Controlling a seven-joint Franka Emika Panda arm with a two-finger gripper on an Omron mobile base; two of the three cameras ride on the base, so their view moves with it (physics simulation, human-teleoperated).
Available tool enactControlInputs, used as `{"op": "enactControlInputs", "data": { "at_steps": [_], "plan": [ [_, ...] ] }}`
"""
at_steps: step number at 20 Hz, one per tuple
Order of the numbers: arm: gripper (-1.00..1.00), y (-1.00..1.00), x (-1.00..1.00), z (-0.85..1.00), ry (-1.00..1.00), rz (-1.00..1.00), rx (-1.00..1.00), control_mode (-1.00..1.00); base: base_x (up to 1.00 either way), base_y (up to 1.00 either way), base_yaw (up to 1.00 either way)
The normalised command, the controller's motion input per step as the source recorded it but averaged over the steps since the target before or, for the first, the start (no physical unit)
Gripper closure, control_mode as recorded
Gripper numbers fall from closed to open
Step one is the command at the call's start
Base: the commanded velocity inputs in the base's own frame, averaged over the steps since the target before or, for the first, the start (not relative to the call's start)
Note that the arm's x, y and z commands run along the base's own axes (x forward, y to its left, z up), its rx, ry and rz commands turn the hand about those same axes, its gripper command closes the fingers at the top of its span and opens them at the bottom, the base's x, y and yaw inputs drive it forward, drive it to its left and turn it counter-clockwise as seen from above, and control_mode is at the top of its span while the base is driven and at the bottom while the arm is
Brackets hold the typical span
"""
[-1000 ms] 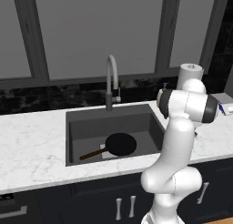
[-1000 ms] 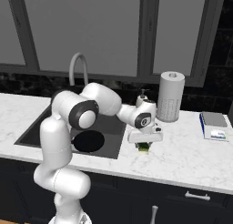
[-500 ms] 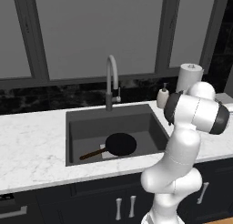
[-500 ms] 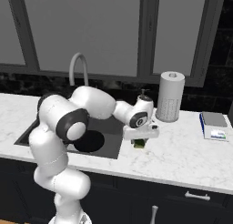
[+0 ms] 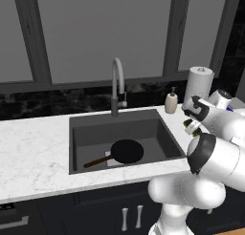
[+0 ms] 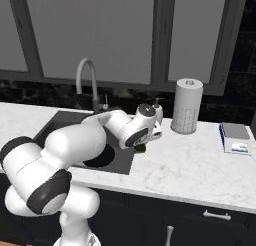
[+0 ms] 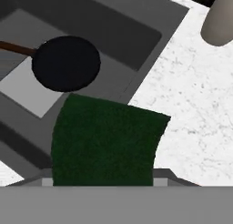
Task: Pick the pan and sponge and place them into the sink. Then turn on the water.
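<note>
White marble counter (image 5: 33, 157) runs L to R w/ dark cabinets below, black marbled backsplash behind, big grey window panes w/ dark frames above. Dark grey sink (image 5: 162, 129) set in the marble; pale square drain plate on its floor, partly under the pan. Grey gooseneck faucet (image 5: 116, 81) stands at the back rim of the sink, no stream visible from it. Beige soap bottle (image 5: 171, 101) sits on the counter just R of the faucet, paper towel roll (image 6: 186, 106) further R by the backsplash. A small flat grey-topped item (image 6: 235, 138) lies on the counter at far R in the right base view; can't tell what it is.

Pan (image 5: 126, 151) lies flat in the sink bottom, black, handle pointing toward the sink's front L corner. In the hand view it sits beyond the sponge, handle cut off by the L edge.

Sponge (image 7: 107, 143): dark green top fills the lower middle of the hand view, over the sink's R rim, part above the basin and part above the marble. Its near edge is cut off at the bottom. In the right base view just a green sliver shows under the hand.

Gripper (image 6: 141, 146) hangs at the sink's R edge, mostly hidden by the arm's own body in both base views. Fingertips visible on both sides of the sponge in the hand view; sponge looks clamped between them and off the counter, prob. grasped.
</note>
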Motion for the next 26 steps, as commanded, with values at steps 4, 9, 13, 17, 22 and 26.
{"op": "enactControlInputs", "data": {
  "at_steps": [4,9,13,17,22,26],
  "plan": [
    [1.00,0.85,0.00,0.35,-0.06,0.12,0.05,-1.00,0.00,0.00,0.00],
    [1.00,0.59,0.23,0.37,0.19,0.18,0.08,-1.00,0.00,0.00,0.00],
    [1.00,0.59,0.34,0.10,0.28,0.10,0.05,-1.00,0.00,0.00,0.00],
    [1.00,0.43,0.40,-0.23,0.17,0.07,0.01,-1.00,0.00,0.00,0.00],
    [1.00,0.34,0.46,-0.53,0.12,0.05,0.08,-1.00,0.00,0.00,0.00],
    [1.00,0.37,0.36,-0.56,0.03,0.01,0.05,-1.00,0.00,0.00,0.00]
  ]
}}
